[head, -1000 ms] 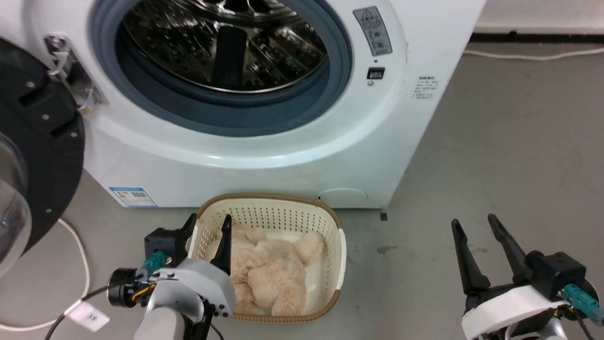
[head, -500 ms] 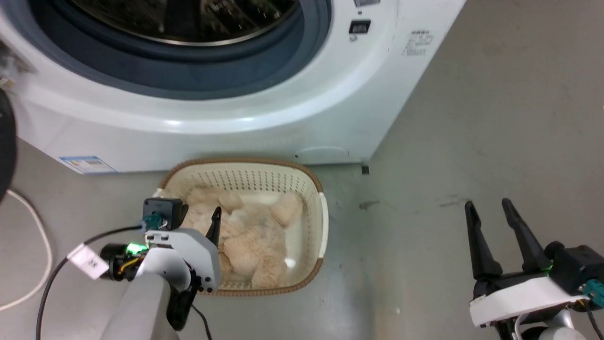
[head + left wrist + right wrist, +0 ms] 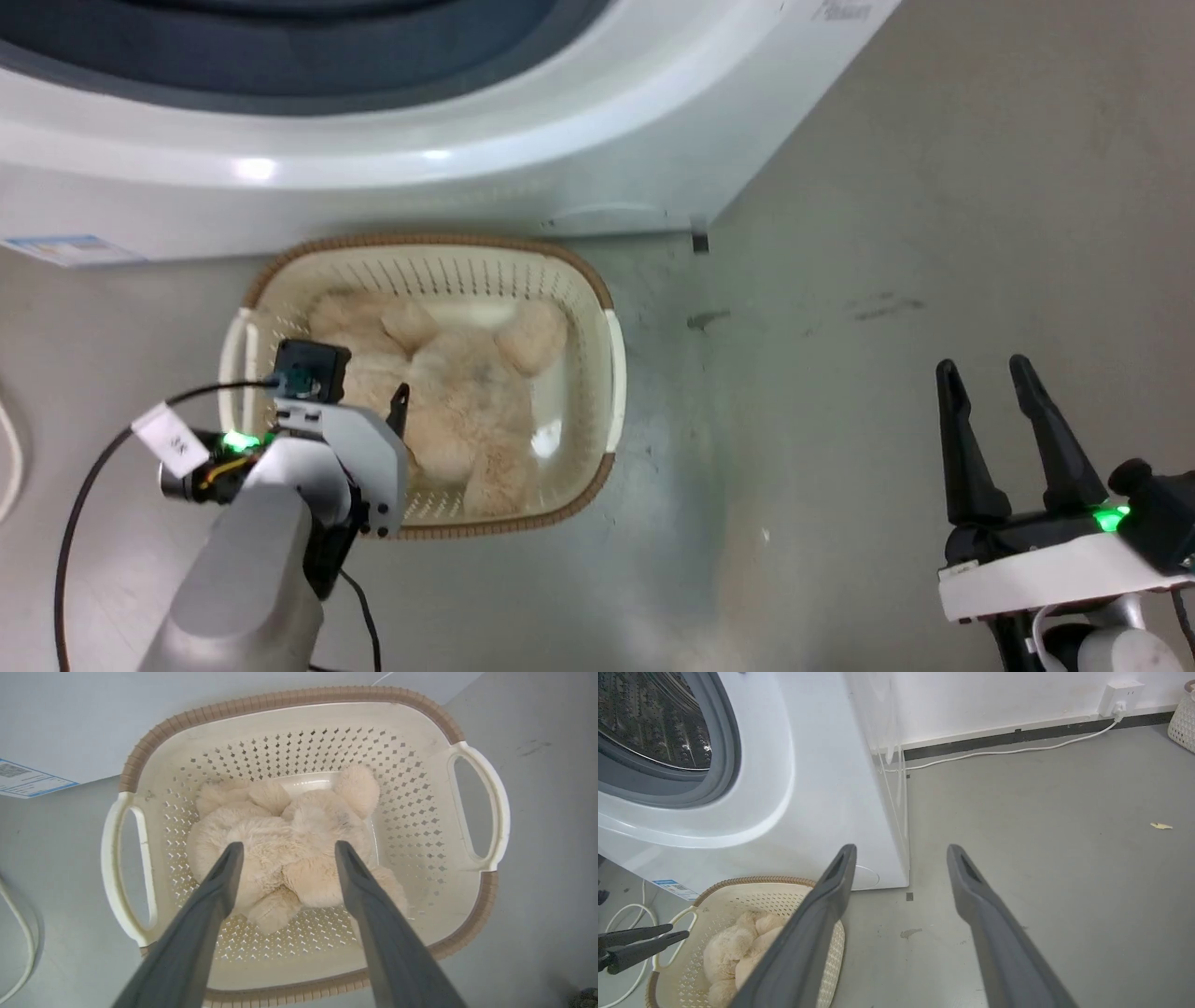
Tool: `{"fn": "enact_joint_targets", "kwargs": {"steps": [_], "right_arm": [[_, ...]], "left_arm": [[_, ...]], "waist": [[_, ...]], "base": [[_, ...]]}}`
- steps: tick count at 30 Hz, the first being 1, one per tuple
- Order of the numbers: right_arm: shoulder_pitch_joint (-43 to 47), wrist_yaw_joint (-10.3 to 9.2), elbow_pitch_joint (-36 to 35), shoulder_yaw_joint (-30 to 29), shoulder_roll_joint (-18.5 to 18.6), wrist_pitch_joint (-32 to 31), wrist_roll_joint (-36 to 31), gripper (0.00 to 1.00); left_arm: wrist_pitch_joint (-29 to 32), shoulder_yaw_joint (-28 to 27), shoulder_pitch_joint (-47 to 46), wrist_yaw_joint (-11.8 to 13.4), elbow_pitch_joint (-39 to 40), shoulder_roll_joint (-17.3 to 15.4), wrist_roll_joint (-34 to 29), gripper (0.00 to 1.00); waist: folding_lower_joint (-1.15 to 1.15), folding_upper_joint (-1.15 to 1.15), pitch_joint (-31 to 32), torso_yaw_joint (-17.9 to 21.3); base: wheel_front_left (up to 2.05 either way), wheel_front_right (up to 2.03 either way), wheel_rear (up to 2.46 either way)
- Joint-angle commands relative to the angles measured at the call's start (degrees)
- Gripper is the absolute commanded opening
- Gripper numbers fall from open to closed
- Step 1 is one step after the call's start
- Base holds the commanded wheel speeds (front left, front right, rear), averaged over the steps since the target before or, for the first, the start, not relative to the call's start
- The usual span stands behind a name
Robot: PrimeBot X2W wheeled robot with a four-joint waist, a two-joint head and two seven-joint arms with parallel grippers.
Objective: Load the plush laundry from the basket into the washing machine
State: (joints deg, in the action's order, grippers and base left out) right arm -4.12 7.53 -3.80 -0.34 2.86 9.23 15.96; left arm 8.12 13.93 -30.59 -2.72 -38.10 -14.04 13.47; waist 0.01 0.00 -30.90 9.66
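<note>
Left gripper (image 3: 287, 845): fingers spread, nothing between them, tips pointing down into the basket (image 3: 289, 697) and straddling the middle of the plush laundry (image 3: 299, 816). Can't tell from the left wrist view whether the tips touch the fur. Plush lies crumpled on the basket floor, rounded limbs and ears towards the far wall, bare perforated bottom showing on the near side. In the head view one dark finger (image 3: 400, 403) shows over the toy; the other sits behind the wrist housing. Basket sits on the grey floor (image 3: 1041, 835) just in front of the washing machine (image 3: 822, 788), long side parallel to its front, white handles (image 3: 495, 807) at both ends. Right gripper (image 3: 901, 849): fingers also apart, empty, hanging over bare floor well to the right of the basket, clear of the machine's corner. Right wrist view shows the grey door seal (image 3: 731, 751) and steel drum (image 3: 644, 718). White cable (image 3: 1008, 751) runs along the skirting to a wall socket (image 3: 1120, 693). Blue-edged label (image 3: 23, 779) low on the machine front.
</note>
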Motion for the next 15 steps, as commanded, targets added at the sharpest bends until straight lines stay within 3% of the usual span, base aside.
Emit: {"fn": "enact_joint_targets", "kwargs": {"steps": [1, 10, 15], "right_arm": [[-1.0, -0.02, -0.7, 0.0, 0.0, 0.6, 0.9, 1.0], [-1.4, -0.03, -2.3, 0.3, 0.0, 1.6, 2.4, 1.0], [-1.6, -0.03, -3.1, 0.7, 0.0, 2.2, 3.5, 1.0]], "left_arm": [[0.4, 1.0, -2.2, -0.4, -1.6, -0.8, 0.2, 1.0], [2.3, 5.7, -7.0, 0.8, -6.2, -3.4, -2.0, 1.0], [3.3, 9.1, -10.3, 2.9, -8.6, -4.8, -4.1, 1.0]], "waist": [[-0.01, 0.0, -2.6, 0.6], [-0.01, 0.0, -7.9, 1.3], [-0.01, 0.0, -11.0, 1.5]], "base": [[0.0, 0.0, 0.0], [0.0, 0.0, 0.0], [0.0, 0.0, 0.0]]}}
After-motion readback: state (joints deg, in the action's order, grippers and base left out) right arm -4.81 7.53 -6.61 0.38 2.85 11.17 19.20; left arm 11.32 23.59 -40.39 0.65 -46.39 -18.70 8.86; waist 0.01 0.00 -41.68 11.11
